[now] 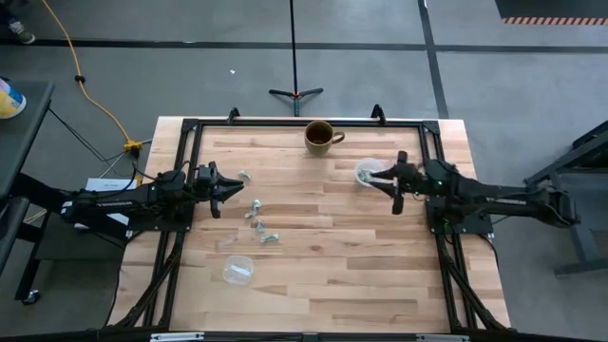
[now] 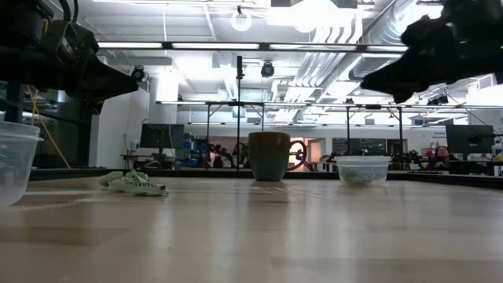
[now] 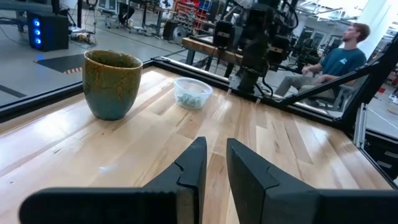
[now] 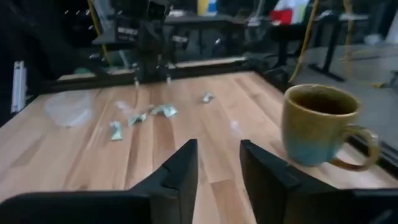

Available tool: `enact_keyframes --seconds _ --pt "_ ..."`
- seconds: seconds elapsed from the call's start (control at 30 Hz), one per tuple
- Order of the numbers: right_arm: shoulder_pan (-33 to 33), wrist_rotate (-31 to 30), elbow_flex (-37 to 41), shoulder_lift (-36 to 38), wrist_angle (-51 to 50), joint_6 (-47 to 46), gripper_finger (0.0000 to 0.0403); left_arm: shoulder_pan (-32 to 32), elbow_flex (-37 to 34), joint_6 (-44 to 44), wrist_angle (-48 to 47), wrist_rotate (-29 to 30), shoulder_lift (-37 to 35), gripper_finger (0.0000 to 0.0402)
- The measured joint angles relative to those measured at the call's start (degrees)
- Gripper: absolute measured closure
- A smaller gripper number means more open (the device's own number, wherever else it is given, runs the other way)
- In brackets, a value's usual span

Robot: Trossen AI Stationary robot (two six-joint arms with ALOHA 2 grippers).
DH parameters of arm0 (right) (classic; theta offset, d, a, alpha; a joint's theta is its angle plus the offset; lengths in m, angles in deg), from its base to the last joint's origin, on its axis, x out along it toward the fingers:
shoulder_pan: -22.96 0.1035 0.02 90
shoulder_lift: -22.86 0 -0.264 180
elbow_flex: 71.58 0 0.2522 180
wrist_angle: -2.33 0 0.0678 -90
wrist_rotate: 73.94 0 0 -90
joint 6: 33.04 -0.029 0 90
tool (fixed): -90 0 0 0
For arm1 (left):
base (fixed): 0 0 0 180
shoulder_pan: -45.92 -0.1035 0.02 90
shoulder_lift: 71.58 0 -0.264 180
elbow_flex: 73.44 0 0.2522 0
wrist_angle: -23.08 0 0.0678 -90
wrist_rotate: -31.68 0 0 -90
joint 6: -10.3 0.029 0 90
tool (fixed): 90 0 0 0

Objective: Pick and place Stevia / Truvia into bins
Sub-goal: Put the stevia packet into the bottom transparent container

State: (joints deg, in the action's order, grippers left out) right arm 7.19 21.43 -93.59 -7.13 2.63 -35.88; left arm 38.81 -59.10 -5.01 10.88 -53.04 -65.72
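Observation:
Several pale green packets (image 1: 256, 217) lie loose on the wood left of the table's middle, also in the right wrist view (image 4: 163, 111). One clear cup (image 1: 237, 271) stands near the near-left side. The other clear cup (image 1: 369, 173) stands right of the middle and holds greenish packets (image 3: 193, 94). My left gripper (image 1: 224, 188) hovers just left of the loose packets, open by a narrow gap (image 3: 216, 158), with nothing in it. My right gripper (image 1: 393, 182) hangs beside the right cup, raised well above the table (image 2: 409, 67), open (image 4: 219, 155) and empty.
A brown-green mug (image 1: 321, 136) stands near the far edge, its handle toward the right. A black frame (image 1: 190, 133) borders the table. A person sits beyond the table behind the right arm (image 3: 339, 62). Bare wood stretches across the near right (image 1: 361, 275).

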Motion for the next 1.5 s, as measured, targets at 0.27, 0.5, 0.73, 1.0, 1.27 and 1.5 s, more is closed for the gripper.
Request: enact_keyframes --seconds 0.27,0.5,0.73,1.0,1.27,1.5 --pt "10.3 -6.5 1.7 12.3 -9.6 0.7 0.0328 0.0 0.0 0.0 0.0 0.0 0.0 0.0302" --pt "16.7 -12.7 6.1 18.6 -6.1 3.1 0.0348 0.0 0.0 0.0 0.0 0.0 0.0 0.0302" --pt "16.9 -15.5 7.7 19.9 -4.8 2.8 0.0361 0.0 0.0 5.0 0.0 0.0 0.0 0.0302" --pt "16.9 -19.0 7.7 19.9 -7.5 2.9 0.0356 0.0 0.7 6.1 2.1 -0.2 0.5 0.0234" --pt "16.9 -19.2 7.7 19.8 -9.1 2.7 0.0358 0.0 10.5 8.6 0.0 0.2 16.0 0.0105" --pt "16.9 -21.9 7.7 19.8 -9.1 0.6 0.0353 0.0 24.6 21.3 -15.4 1.1 41.9 0.0134"
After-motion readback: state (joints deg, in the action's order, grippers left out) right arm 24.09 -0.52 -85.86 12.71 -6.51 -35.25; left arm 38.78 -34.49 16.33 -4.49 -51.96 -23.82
